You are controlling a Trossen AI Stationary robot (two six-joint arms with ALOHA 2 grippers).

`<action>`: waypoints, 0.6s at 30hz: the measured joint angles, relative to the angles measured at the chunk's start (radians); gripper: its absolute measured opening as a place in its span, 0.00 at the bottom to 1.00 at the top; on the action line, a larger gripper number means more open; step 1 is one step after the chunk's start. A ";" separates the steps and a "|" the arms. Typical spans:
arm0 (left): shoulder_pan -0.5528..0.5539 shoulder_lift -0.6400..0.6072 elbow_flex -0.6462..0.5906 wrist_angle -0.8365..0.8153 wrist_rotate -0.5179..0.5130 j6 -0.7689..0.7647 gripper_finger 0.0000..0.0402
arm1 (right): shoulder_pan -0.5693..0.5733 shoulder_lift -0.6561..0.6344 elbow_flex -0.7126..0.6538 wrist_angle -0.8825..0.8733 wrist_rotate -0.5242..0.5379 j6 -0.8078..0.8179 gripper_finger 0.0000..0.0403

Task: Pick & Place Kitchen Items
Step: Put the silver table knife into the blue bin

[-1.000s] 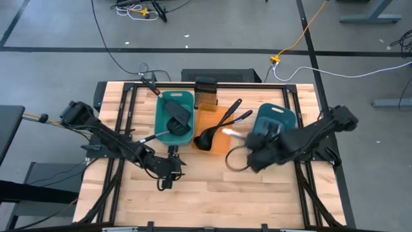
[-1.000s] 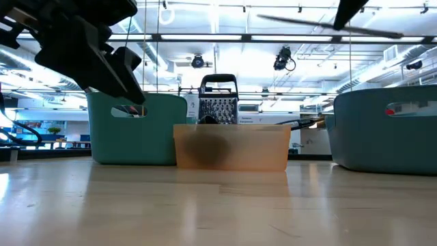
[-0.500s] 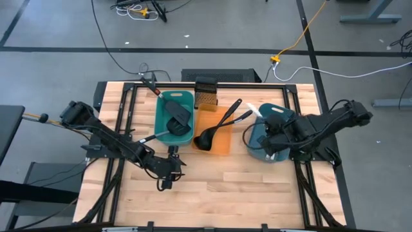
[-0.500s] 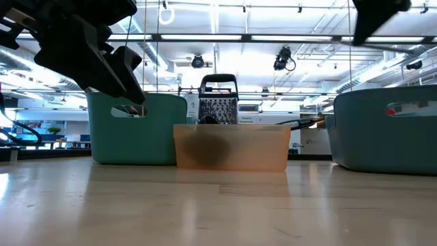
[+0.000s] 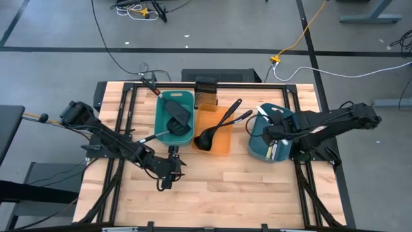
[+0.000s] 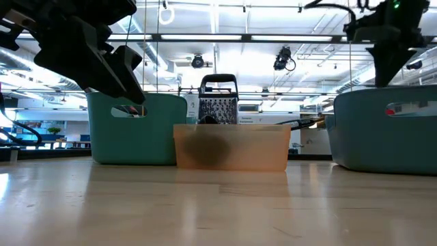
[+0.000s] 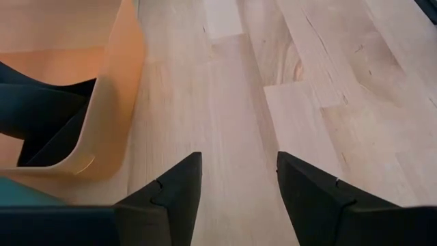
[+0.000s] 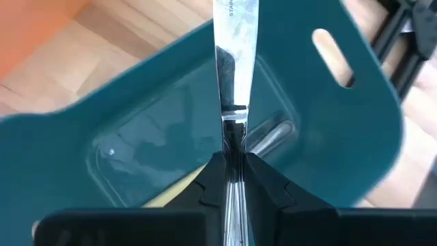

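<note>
Wooden table (image 5: 212, 180), right gripper (image 8: 232, 160) pinching knife (image 8: 233, 61)

Bare table (image 5: 225, 187) front free; teal tray (image 5: 175, 119), orange tray (image 5: 215, 129), blue tray (image 5: 270, 132) block middle.

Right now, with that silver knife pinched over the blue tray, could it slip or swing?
Probably slippery: the knife is polished metal, pinched by the right gripper only along a narrow stretch. It looks stiff, so no flopping. It may pivot, since most of the blade extends past the fingers above the blue tray.

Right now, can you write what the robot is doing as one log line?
right gripper: shut on silvery knife, over blue tray | left gripper: open, empty, above table
</note>
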 joint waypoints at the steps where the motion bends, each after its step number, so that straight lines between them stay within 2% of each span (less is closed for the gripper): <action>1: 0.000 0.000 0.000 0.000 -0.001 0.004 0.49 | -0.016 0.000 -0.007 0.015 -0.008 -0.013 0.10; 9: 0.000 0.000 0.000 0.001 -0.001 0.003 0.49 | -0.137 0.003 -0.030 0.064 -0.033 -0.020 0.10; 18: -0.001 0.000 0.000 0.001 0.009 0.001 0.49 | -0.184 0.004 -0.031 0.077 -0.096 -0.022 0.10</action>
